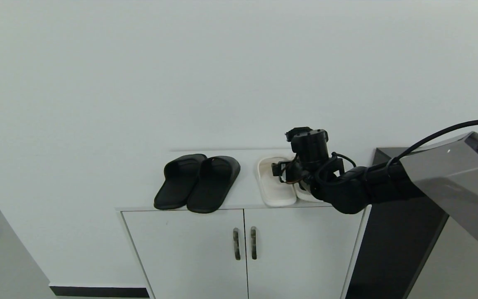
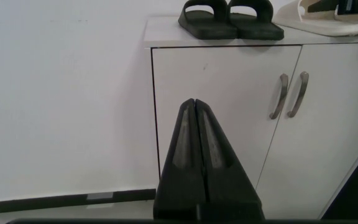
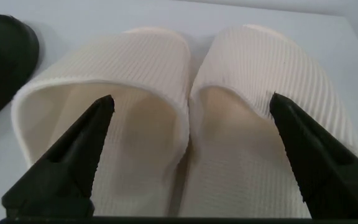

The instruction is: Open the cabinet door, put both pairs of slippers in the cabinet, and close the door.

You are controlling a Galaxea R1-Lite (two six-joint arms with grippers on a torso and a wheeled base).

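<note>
A white cabinet [image 1: 247, 189] stands against a white wall [image 1: 181, 83]. Its two doors [image 1: 185, 253] are shut. Two gray handles [image 1: 245, 243] sit side by side in the middle, where the doors meet.

Two pairs of slippers lie on top of the cabinet. The black slippers [image 1: 197, 182] are on the left part of the top, touching each other, with their heels at the front edge. The white slippers [image 1: 274, 187] are on the right part, side by side and touching. There is a gap of bare top between the two pairs.

The right gripper [image 1: 282, 170] is over the white slippers, with the arm coming in from the right. In the right wrist view its two black fingers [image 3: 73, 162] are wide apart, one on each side of the pair, and they hold nothing.

The left gripper [image 2: 195, 124] is down low in front of the cabinet, on its left side, well away from the slippers. Its fingers are pressed together with nothing between them. It points at the left door, and it does not touch the door
</note>
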